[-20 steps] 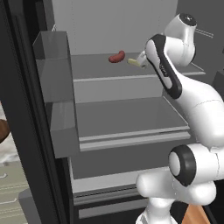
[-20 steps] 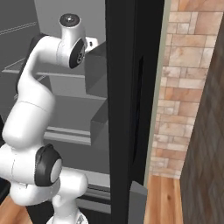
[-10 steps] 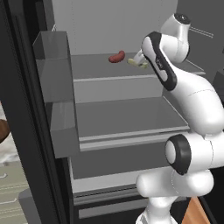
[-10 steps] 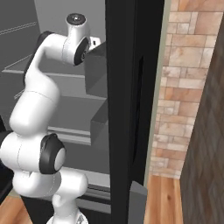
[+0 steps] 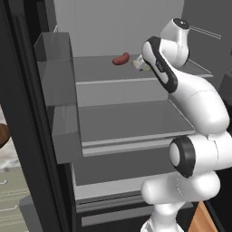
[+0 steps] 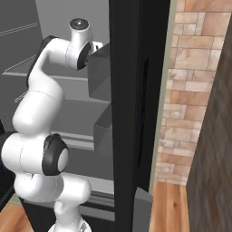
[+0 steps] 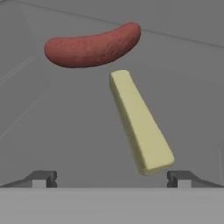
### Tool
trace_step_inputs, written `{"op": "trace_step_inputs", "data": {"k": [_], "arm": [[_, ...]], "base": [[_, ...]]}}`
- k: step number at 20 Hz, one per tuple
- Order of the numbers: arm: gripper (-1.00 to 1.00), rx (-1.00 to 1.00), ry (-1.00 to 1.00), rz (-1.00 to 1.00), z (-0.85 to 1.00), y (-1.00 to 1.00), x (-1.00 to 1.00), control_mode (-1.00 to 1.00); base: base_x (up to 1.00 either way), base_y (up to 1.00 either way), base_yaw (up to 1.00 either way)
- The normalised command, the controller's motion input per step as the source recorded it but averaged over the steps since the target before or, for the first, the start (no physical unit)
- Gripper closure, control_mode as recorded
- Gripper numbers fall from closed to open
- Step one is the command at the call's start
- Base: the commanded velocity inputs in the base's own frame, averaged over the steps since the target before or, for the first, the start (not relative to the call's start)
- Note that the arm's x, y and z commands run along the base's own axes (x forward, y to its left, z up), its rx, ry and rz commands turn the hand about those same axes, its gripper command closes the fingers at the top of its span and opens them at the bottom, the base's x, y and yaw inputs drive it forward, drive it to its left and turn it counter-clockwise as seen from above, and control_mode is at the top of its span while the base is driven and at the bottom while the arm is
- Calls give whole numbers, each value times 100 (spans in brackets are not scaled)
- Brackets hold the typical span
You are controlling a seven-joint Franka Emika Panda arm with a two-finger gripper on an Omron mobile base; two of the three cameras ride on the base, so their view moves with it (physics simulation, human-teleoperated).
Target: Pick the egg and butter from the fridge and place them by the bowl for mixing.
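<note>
Reaching into the fridge (image 5: 59,104), I see the butter (image 7: 139,124) as a slim, pale yellow stick with matte, squared faces, lying slantwise across the middle of the hand view on a grey shelf (image 7: 65,131). Its near end sits just inside my right fingertip (image 7: 177,177). My gripper (image 7: 112,178) is spread wide, grasping nothing. A red sausage (image 7: 92,45) lies just beyond the butter, upper left. Neither carries any lettering.
</note>
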Motion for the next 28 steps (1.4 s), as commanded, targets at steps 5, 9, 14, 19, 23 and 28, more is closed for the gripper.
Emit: {"op": "trace_step_inputs", "data": {"k": [5,9,14,19,23,28], "arm": [[-100,0,3,0,0,0,36,-100],[-100,0,8,0,0,0,29,-100],[-100,0,5,0,2,0,13,-100],[-100,-3,0,0,9,0,-12,-100],[-100,-5,0,0,14,0,-15,-100],[-100,-5,0,0,-7,0,9,-100]], "base": [[0,0,0],[0,0,0],[0,0,0],[0,0,0],[0,0,0],[0,0,0]]}}
